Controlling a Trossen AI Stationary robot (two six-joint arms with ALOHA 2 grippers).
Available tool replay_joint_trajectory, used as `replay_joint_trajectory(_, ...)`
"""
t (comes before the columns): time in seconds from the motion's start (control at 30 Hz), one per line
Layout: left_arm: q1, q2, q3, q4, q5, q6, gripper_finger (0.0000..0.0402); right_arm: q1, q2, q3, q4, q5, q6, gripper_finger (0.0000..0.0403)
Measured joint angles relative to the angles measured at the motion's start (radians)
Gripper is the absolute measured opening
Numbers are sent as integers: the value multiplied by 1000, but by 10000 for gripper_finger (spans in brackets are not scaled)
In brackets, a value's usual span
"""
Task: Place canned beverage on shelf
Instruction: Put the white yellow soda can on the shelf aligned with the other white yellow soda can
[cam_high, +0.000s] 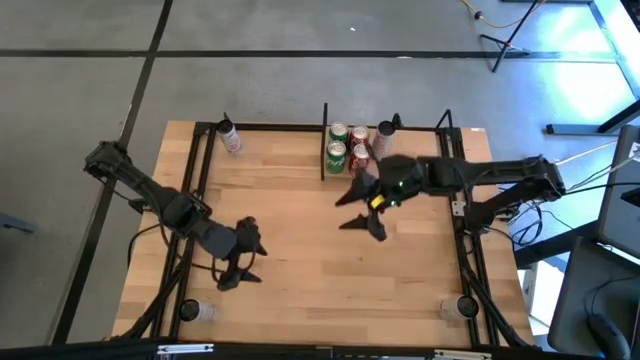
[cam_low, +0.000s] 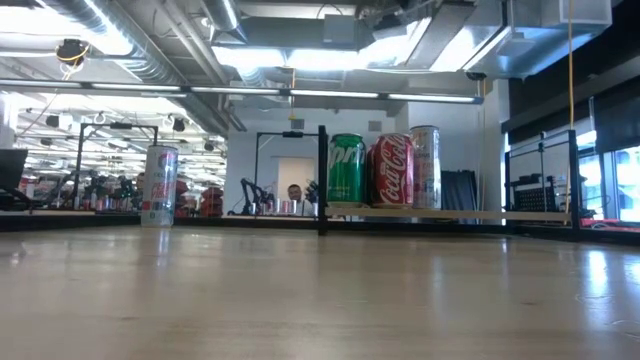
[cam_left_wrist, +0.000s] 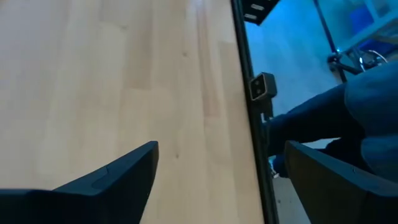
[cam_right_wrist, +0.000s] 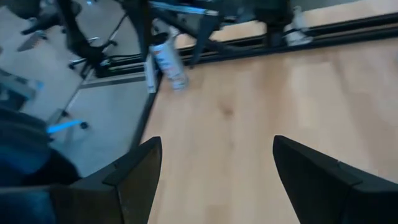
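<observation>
The shelf (cam_high: 415, 140) stands at the table's far edge, right of the middle. Its pale board (cam_low: 450, 213) carries green cans (cam_high: 337, 143), red cans (cam_high: 360, 146) and a silver can (cam_low: 425, 166), all upright. A slim white can (cam_high: 230, 137) stands upright on the tabletop at the far left; it also shows in the low view (cam_low: 160, 185). My right gripper (cam_high: 362, 225) is open and empty over the table, just near of the shelf. My left gripper (cam_high: 248, 255) is open and empty at the near left.
A black metal frame (cam_high: 205, 160) runs along the table's sides. A pale can-like thing stands at each near corner, one left (cam_high: 190, 310) and one right (cam_high: 465, 307). Bare tabletop (cam_high: 320, 270) lies between the arms. A dark blue shape (cam_left_wrist: 348, 118) shows beyond the table's edge.
</observation>
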Motion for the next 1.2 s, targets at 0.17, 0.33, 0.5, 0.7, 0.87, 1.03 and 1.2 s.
replay_joint_trajectory(0.17, -12, 49, 0, 22, 98, 0, 372, 82, 37, 0, 21, 39, 79, 293)
replay_joint_trajectory(0.33, -21, 57, 0, 29, 240, -131, 384, 136, 58, 0, 17, 70, 125, 293)
replay_joint_trajectory(0.5, -76, 60, 0, 106, 196, -268, 385, 180, 57, -16, 32, 193, 127, 293)
replay_joint_trajectory(0.7, -130, 67, 1, 17, 260, -447, 385, 194, 57, -16, 27, 227, 132, 293)
replay_joint_trajectory(0.87, -215, 62, 9, -105, 295, -574, 385, 194, 57, -16, 27, 237, 126, 293)
replay_joint_trajectory(1.03, -267, 62, 85, -187, 246, -638, 385, 193, 57, -16, 27, 321, 120, 293)
replay_joint_trajectory(1.2, -360, 61, 222, -369, 106, -684, 385, 193, 57, -16, 26, 341, 108, 293)
